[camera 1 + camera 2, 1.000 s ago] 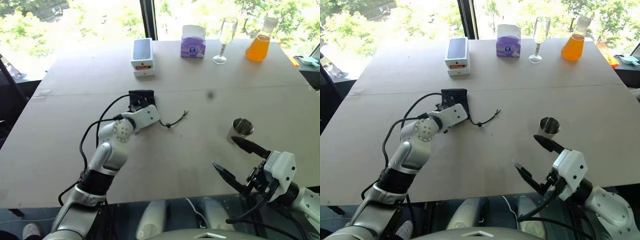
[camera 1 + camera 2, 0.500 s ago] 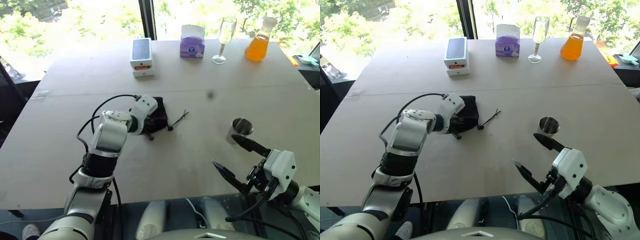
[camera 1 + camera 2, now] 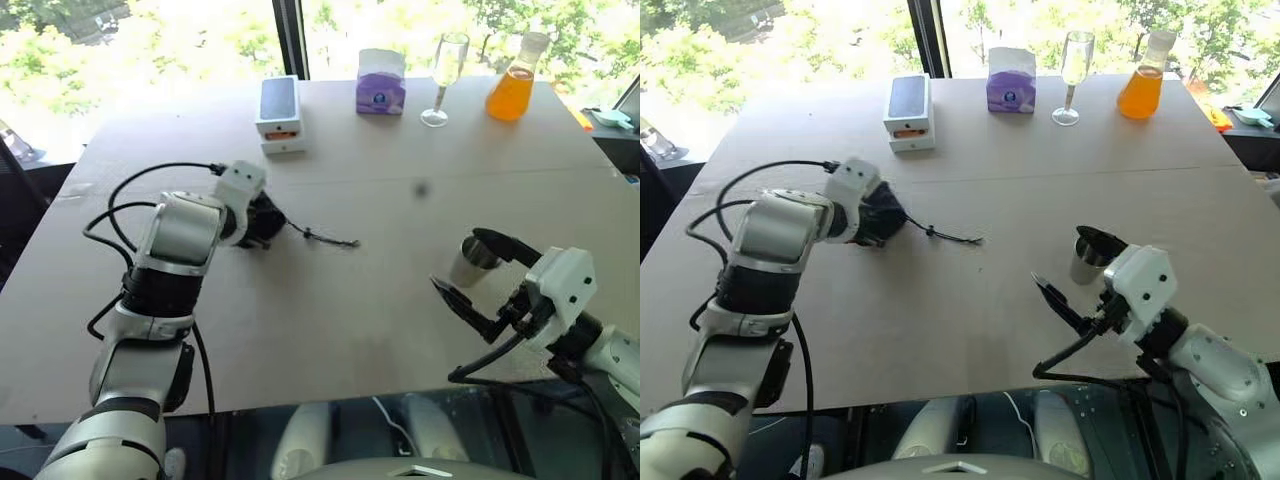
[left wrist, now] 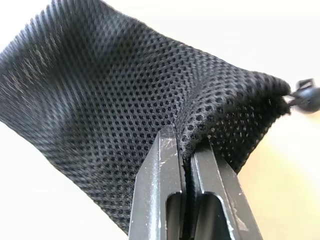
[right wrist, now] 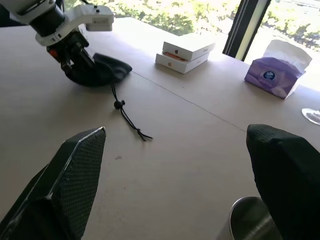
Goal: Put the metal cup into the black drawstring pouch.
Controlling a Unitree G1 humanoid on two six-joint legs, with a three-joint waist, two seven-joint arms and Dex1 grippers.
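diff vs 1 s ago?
The left tool closed on the black drawstring pouch, bunched it and dragged it toward the robot's left; its cord trails behind. The right tool, open, moved up around the metal cup. The cup and the things along the far edge stayed put.

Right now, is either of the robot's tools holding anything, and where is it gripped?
The left tool pinches the black pouch by a fold of mesh near its cord end. The right tool, open beside the metal cup, holds nothing.

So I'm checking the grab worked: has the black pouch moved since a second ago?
Yes. The black drawstring pouch, pinched in the left claw, has shifted to the robot's left, from its spot on the open table in front of the white phone box.
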